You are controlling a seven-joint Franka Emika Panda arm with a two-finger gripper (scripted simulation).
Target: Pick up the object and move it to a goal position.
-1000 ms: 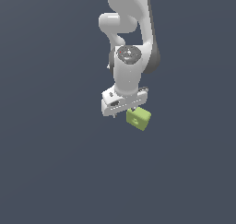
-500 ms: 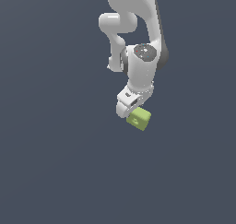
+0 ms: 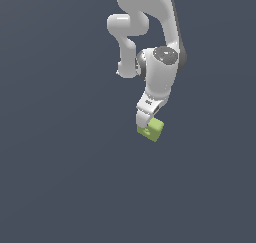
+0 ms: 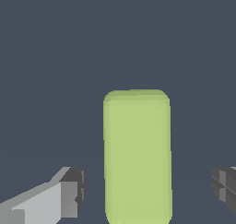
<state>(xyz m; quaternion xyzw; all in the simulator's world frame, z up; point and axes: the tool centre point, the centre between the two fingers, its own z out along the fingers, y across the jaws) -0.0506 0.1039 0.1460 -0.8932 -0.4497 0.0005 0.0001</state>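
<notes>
fingers [image 4: 69,193] stand apart with the object [image 4: 137,156] lying between them untouched, so the gripper [image 3: 145,125] should centre over it and sink lower before squeezing evenly on both flat sides
</notes>
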